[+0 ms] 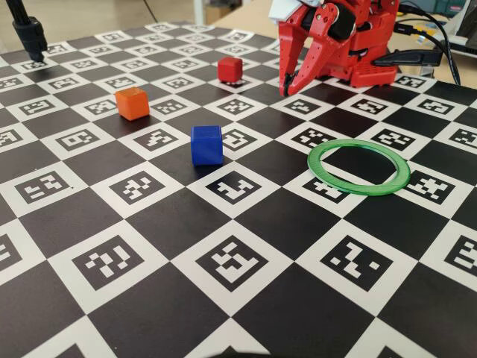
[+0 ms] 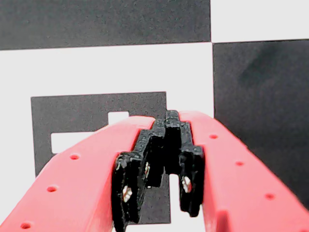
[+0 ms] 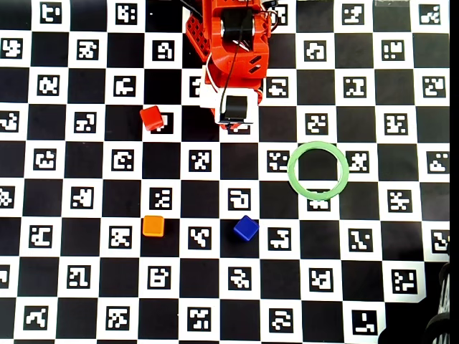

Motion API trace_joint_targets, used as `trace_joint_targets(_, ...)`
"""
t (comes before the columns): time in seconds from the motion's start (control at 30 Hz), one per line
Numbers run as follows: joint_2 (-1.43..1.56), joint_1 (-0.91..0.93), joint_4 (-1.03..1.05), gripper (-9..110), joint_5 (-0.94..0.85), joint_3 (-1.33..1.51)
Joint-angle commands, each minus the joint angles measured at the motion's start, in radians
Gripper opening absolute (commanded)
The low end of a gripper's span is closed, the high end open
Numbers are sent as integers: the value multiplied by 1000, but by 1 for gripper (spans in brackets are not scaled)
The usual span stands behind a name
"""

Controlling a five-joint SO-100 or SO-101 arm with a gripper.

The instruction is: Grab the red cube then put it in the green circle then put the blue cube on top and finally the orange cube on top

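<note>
Checkered marker bench [image 1: 246, 328] carries everything; gripper [image 1: 285, 89] closed and empty, red cube [image 1: 229, 69] just left of it in the fixed view, green circle [image 1: 358, 167] nearer the camera.

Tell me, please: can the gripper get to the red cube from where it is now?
Probably yes. The red cube lies alone on the board, nothing between it and the gripper, whose jaws are shut and must open first.
</note>
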Motion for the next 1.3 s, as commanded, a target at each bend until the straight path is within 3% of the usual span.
trace_joint_targets(0.0, 51, -8, 106, -5, -9, 48)
trace_joint_targets(0.7, 51, -15, 61, -5, 35, 48)
trace_joint_targets(1.0, -138, -11, -109, -5, 337, -160)
trace_joint_targets(1.27, -583, 28, 11, -6, 548, -634)
